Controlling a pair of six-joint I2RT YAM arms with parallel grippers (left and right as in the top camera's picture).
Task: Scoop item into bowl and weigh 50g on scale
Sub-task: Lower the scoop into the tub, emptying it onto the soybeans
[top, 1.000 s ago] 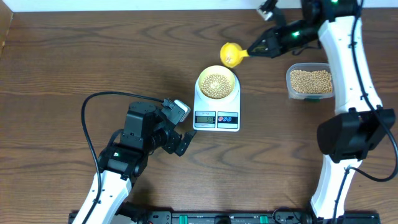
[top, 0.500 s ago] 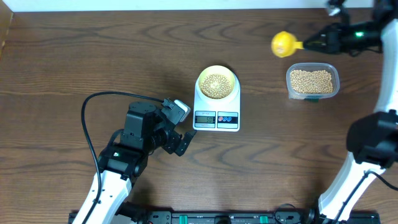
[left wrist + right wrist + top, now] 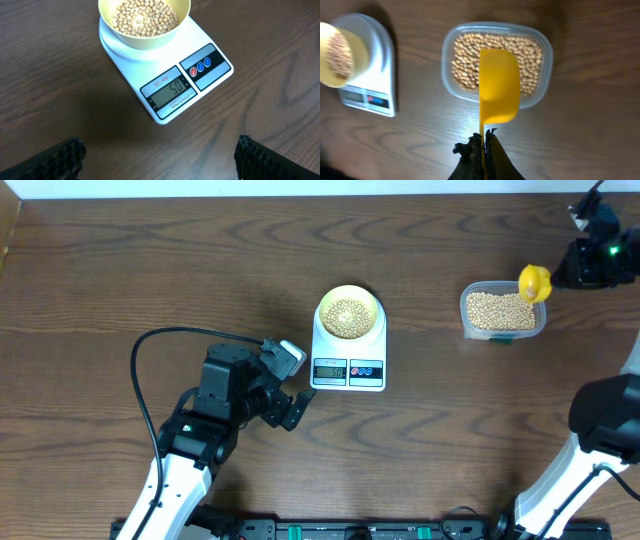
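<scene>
50 shows on scale under bowl.

Even, fairly bright light falls on the bench, shadows soft. The right wrist view is dimmer and slightly blurred; the left wrist view's fingers in the lower corners seem out of focus.

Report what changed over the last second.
The right hand, shut on the yellow spoon, carried it from beside the bowl rightward across the table to over the tub. The bowl with its beans, the scale and the open left hand stayed put.
</scene>
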